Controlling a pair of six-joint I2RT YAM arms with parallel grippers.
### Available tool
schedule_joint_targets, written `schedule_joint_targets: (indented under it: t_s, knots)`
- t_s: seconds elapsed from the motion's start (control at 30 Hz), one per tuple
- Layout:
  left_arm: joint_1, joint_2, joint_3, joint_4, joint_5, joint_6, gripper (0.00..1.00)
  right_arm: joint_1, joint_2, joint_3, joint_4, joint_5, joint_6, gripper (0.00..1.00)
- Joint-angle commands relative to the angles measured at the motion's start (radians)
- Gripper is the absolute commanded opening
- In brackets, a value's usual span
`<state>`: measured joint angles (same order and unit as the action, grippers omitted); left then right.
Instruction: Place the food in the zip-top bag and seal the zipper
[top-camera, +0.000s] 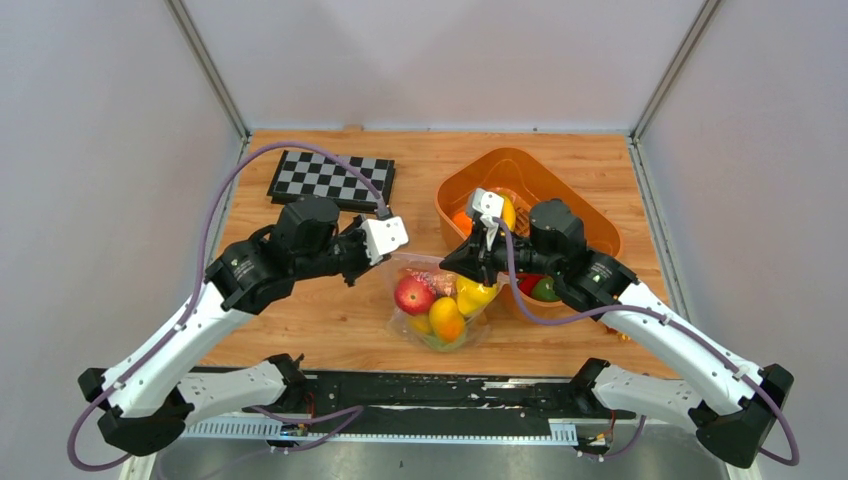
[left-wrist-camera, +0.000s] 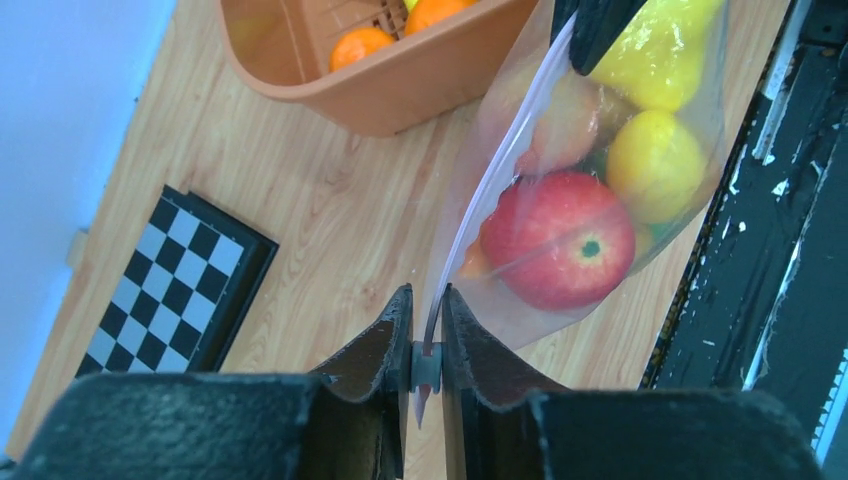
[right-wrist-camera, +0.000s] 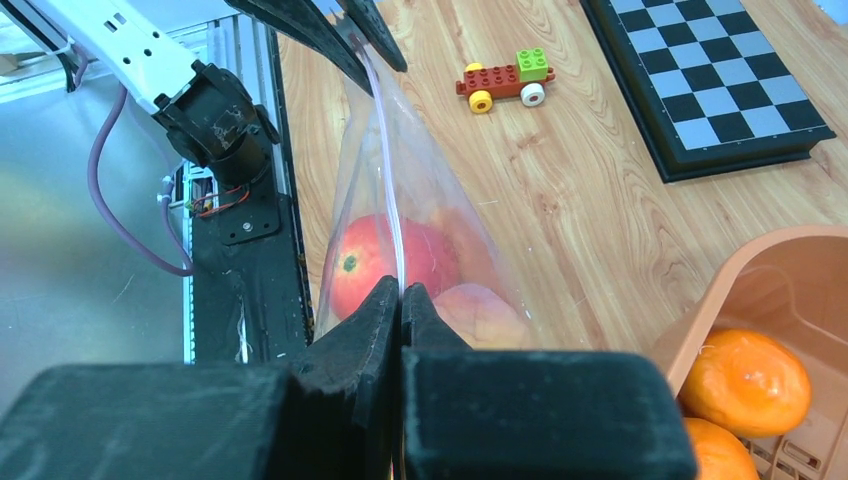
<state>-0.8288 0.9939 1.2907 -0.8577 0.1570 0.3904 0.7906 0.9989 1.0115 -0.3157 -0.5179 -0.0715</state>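
The clear zip-top bag (top-camera: 438, 312) hangs just above the wooden table between my two grippers. Inside it is food: a red apple (left-wrist-camera: 560, 240), a peach (right-wrist-camera: 480, 315) and yellow fruits (left-wrist-camera: 655, 165). The zipper (left-wrist-camera: 468, 215) runs taut as a thin pale strip from one gripper to the other. My left gripper (left-wrist-camera: 427, 292) is shut on the zipper's left end, and the strip passes between its pads. At the other end my right gripper (right-wrist-camera: 401, 287) is shut tight on the zipper (right-wrist-camera: 385, 170). In the top view both grippers (top-camera: 378, 265) (top-camera: 458, 263) hold the bag's top edge.
An orange tub (top-camera: 590, 215) with oranges (right-wrist-camera: 745, 385) and other fruit stands right behind the right gripper. The checkerboard (top-camera: 330, 180) lies at the back left. A small wheeled block toy (right-wrist-camera: 505, 80) sits near it. A black rail (top-camera: 420, 385) edges the table's front.
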Motion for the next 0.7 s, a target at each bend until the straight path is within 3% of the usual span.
schedule_joint_targets:
  t_s: [0.0, 0.33, 0.43, 0.47, 0.53, 0.57, 0.67]
  knots:
    - [0.007, -0.057, 0.018, -0.004, -0.026, 0.008, 0.2, -0.002, 0.005, 0.014, 0.026, -0.007, 0.011, 0.0]
    - [0.008, -0.091, 0.003, -0.023, -0.068, -0.002, 0.19, -0.002, 0.006, 0.006, 0.026, 0.005, 0.021, 0.0]
    - [0.008, -0.104, -0.012, -0.012, -0.077, -0.016, 0.24, -0.003, 0.008, 0.008, 0.027, -0.004, 0.024, 0.0]
    - [0.007, -0.109, -0.019, -0.001, -0.082, -0.024, 0.33, -0.004, 0.01, 0.01, 0.029, -0.009, 0.027, 0.0]
    - [0.008, -0.126, -0.037, 0.052, -0.092, -0.058, 0.62, -0.002, 0.017, 0.012, 0.046, -0.034, 0.039, 0.0]
    - [0.008, -0.138, -0.048, 0.088, -0.103, -0.082, 0.72, -0.002, 0.027, 0.013, 0.065, -0.051, 0.058, 0.0]
    - [0.008, -0.182, -0.095, 0.215, -0.152, -0.164, 0.92, 0.004, 0.065, 0.018, 0.126, -0.12, 0.133, 0.0]
